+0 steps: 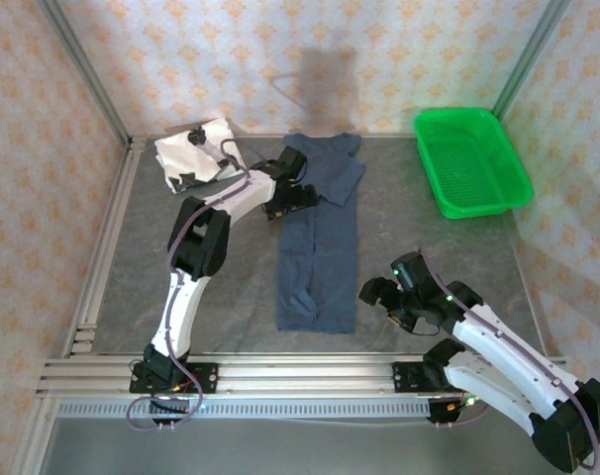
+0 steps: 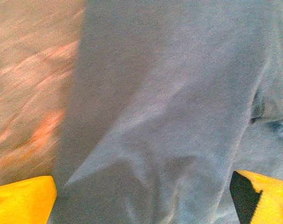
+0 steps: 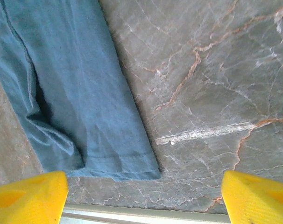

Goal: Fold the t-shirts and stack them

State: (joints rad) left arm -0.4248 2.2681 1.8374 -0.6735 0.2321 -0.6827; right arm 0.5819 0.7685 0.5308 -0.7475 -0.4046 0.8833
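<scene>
The navy t-shirt (image 1: pixel 318 247) lies in a long narrow strip down the middle of the table, its sides folded in and its collar end far. The white t-shirt with black patches (image 1: pixel 194 153) lies bunched at the far left corner. My left gripper (image 1: pixel 292 198) hovers at the navy shirt's upper left edge, open, with cloth (image 2: pixel 169 116) spread below the yellow fingers (image 2: pixel 22 200) and nothing between them. My right gripper (image 1: pixel 379 294) stands open just right of the shirt's near hem (image 3: pixel 123 170), over bare table, its fingertips (image 3: pixel 258 196) apart.
A green mesh basket (image 1: pixel 471 160) sits at the far right corner. The table (image 1: pixel 429 237) is grey marble with a metal rail (image 1: pixel 280 376) along the near edge. Patterned walls close in the left, far and right sides.
</scene>
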